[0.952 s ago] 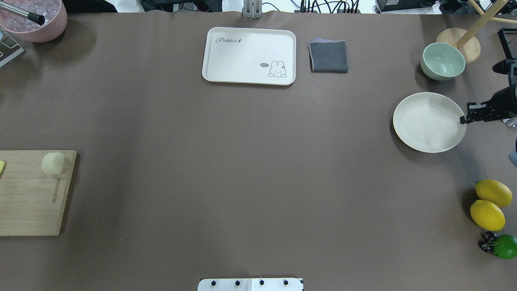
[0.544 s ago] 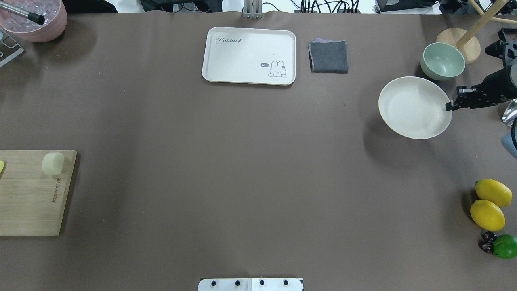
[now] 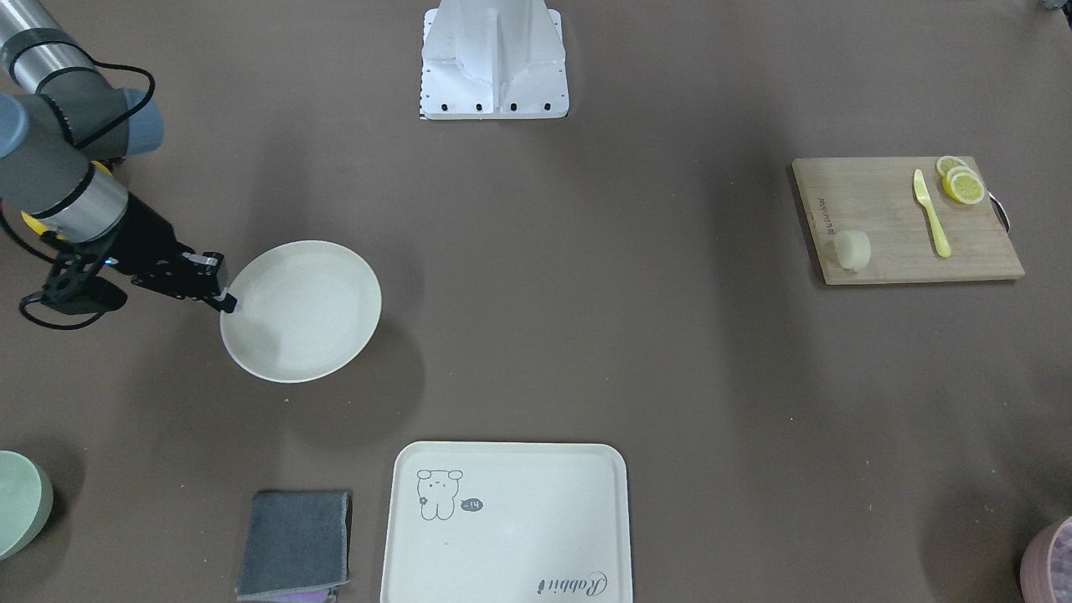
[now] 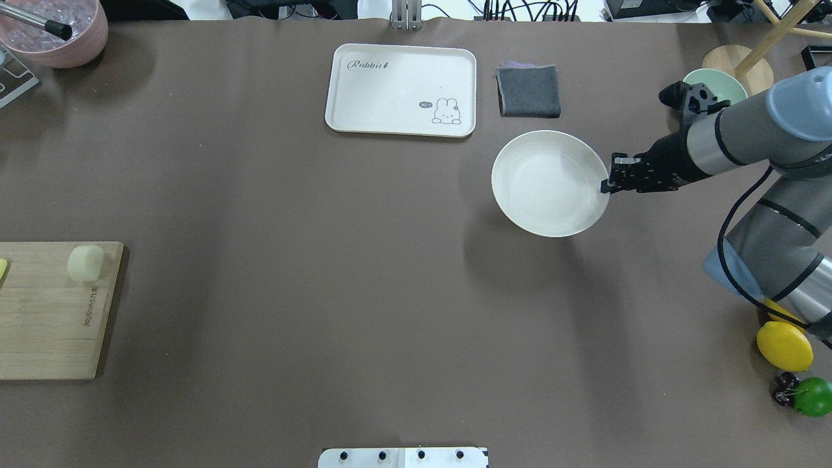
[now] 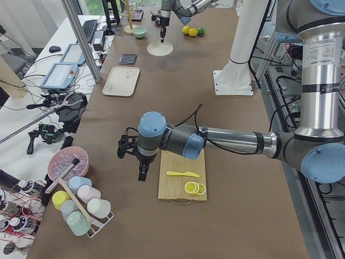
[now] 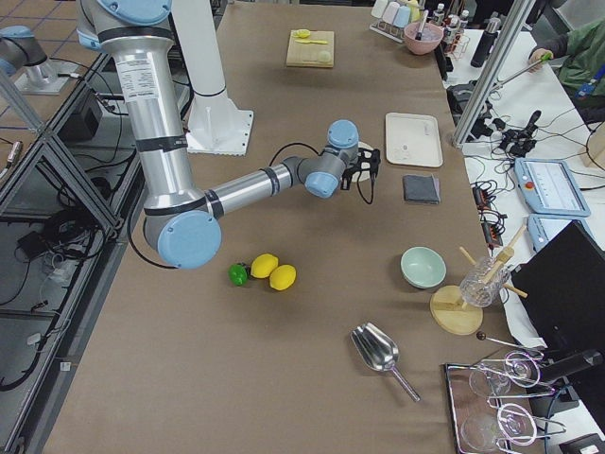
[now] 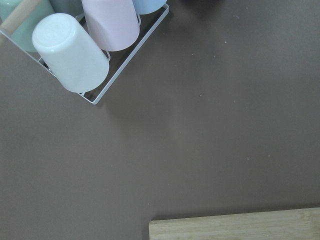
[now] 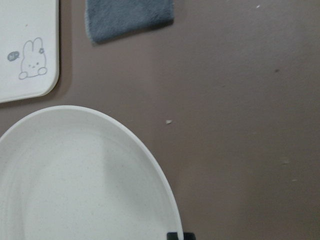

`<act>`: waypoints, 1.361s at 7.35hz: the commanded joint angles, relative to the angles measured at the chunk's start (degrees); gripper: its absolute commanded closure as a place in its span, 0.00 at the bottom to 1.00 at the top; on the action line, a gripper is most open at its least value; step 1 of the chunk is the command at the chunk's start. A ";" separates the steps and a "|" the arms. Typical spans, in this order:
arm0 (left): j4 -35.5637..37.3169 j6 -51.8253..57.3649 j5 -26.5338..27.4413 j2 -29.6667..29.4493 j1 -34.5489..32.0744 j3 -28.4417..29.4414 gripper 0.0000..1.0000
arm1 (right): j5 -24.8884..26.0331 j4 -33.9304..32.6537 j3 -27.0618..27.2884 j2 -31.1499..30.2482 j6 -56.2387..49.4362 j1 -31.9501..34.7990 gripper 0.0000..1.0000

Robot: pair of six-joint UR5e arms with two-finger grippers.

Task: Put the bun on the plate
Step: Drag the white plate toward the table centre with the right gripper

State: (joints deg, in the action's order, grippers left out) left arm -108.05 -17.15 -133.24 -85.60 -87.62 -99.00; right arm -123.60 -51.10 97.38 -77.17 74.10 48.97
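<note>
Look first to the bun (image 4: pixel 85 262), lying untouched at a corner of the wooden cutting board (image 4: pixel 45 325) at the left end of the table (image 4: pixel 325 292), sharing that board with a yellow knife (image 3: pixel 930 213) and lemon slices (image 3: pixel 960 183); well apart from the plate (image 4: pixel 539 188), so far from placed; find that plate out over the table's right half, near the tray (image 4: pixel 400 91) and the grey cloth (image 4: pixel 528 91), pinched at its rim by the right gripper (image 4: pixel 606 185), clamped tight on the edge; judged raised off the table, going by the shadow (image 4: pixel 513 260) thrown clear of it, probably to shorten the gap to the bun; see the left gripper (image 5: pixel 143 174) hanging just beside the board, presumably poised for the pick; impossible to tell whether parted or closed.
</note>
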 commanded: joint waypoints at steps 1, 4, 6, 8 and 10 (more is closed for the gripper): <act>-10.74 -17.57 0.18 0.09 9.43 -0.14 0.02 | 8.78 -4.23 2.36 4.73 7.54 -7.98 1.00; -16.58 -30.71 2.27 -2.01 20.08 -1.63 0.02 | 17.58 -19.82 8.70 11.15 12.53 -16.86 1.00; -20.26 -36.86 9.12 -2.64 28.60 -1.72 0.02 | 22.17 -19.92 5.91 13.79 13.44 -20.57 1.00; -22.03 -42.16 13.17 -2.91 33.54 -2.51 0.03 | 24.79 -19.13 1.33 16.35 15.98 -23.29 1.00; -21.94 -42.18 13.54 -2.38 33.74 -2.51 0.03 | 24.90 -18.95 1.23 16.35 17.21 -24.79 1.00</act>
State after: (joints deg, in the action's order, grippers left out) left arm -129.92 -58.94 -120.18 -88.25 -54.39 -101.47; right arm -99.01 -70.19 99.03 -61.01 90.32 25.28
